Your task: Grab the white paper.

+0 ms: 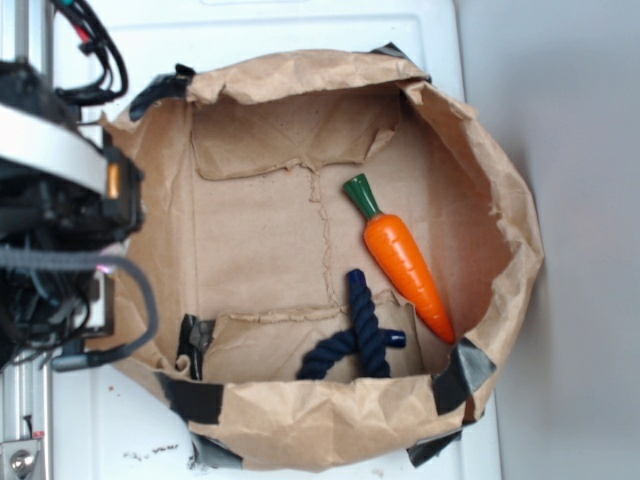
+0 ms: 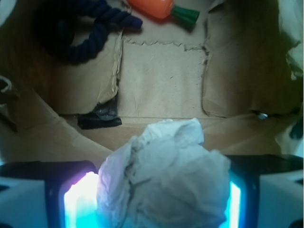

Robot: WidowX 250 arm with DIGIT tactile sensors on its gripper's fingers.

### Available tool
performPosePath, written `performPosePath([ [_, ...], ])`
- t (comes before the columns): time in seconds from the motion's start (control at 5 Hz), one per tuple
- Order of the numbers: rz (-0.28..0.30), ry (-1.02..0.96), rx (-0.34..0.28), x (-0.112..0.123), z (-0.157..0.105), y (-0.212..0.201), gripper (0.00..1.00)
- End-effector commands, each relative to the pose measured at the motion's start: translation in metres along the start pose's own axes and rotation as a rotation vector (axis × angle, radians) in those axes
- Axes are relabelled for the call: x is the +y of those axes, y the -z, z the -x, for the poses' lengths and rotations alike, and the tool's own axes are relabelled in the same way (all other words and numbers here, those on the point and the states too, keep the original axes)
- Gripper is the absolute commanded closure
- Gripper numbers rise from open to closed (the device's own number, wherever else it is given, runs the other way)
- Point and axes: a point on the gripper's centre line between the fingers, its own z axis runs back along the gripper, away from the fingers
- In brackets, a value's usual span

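Overhead first: my arm sits at the left edge of the exterior view, a dark mass of links and cables over the rim of the brown paper bag, which lies opened out flat like a shallow tray on a white surface. From this angle my gripper is hidden under my own arm, so I can't judge the jaws here, and the white paper does not show either. Inside the bag, an orange toy carrot with a green top lies on a slant toward the right wall. Just beside its lower end, a dark blue rope loops across the bag floor near the front wall. Black tape patches the bag's corners, and a small black clip-like piece sits on the floor at the lower left.

Now the wrist view: the white paper fills the lower middle of the frame, a lumpy crumpled wad wedged between my two fingers, which press against it on both sides, so my gripper is closed around it. The pads glow cyan at each flank. It seems held above the bag floor, though the blur makes that hard to confirm. Beyond it lie the creased brown floor, a scrap of black tape, the rope at upper left and the carrot at the top edge.
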Motion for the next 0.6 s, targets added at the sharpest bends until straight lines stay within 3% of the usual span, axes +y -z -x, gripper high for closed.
performPosePath([
  [0.0, 0.027, -0.048, -0.020, -0.009, -0.070, -0.006, 1.00],
  [0.2, 0.037, -0.059, -0.058, -0.016, -0.120, -0.002, 1.00],
  [0.4, -0.041, -0.012, -0.002, -0.022, -0.155, -0.003, 0.23],
])
